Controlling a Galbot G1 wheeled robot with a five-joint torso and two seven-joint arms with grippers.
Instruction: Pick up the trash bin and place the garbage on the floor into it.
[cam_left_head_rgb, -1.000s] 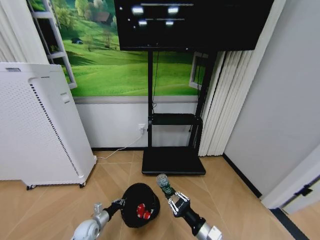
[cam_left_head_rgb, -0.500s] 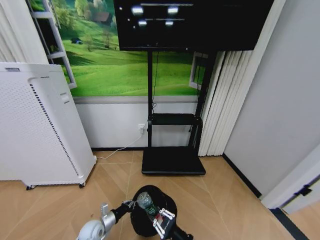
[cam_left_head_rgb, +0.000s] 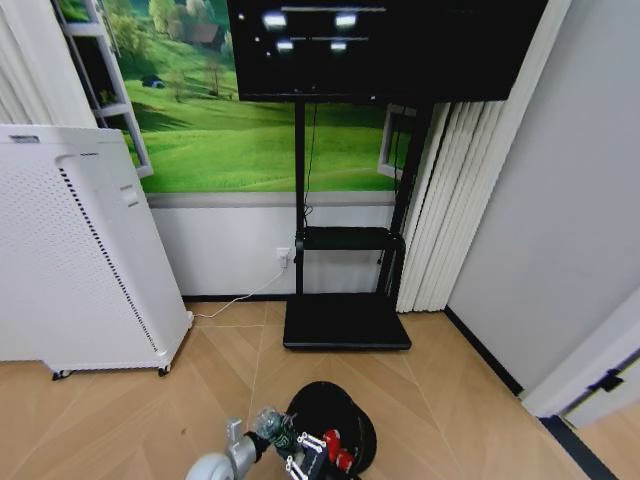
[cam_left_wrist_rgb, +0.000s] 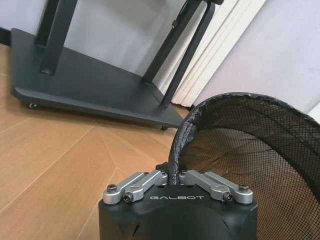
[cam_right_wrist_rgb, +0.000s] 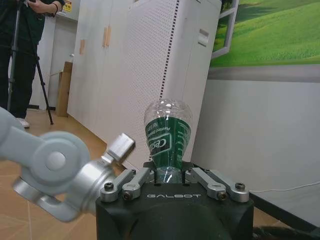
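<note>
The black mesh trash bin (cam_left_head_rgb: 335, 425), pinched at its rim by the left gripper (cam_left_wrist_rgb: 176, 179), has shifted right; the right gripper (cam_right_wrist_rgb: 171, 176) still clamps the clear green-labelled bottle (cam_right_wrist_rgb: 167, 134).

bright, even indoor light; ceiling lamps glare on the dark screen (cam_left_head_rgb: 380, 45); straight lines bow at the edges.
</note>
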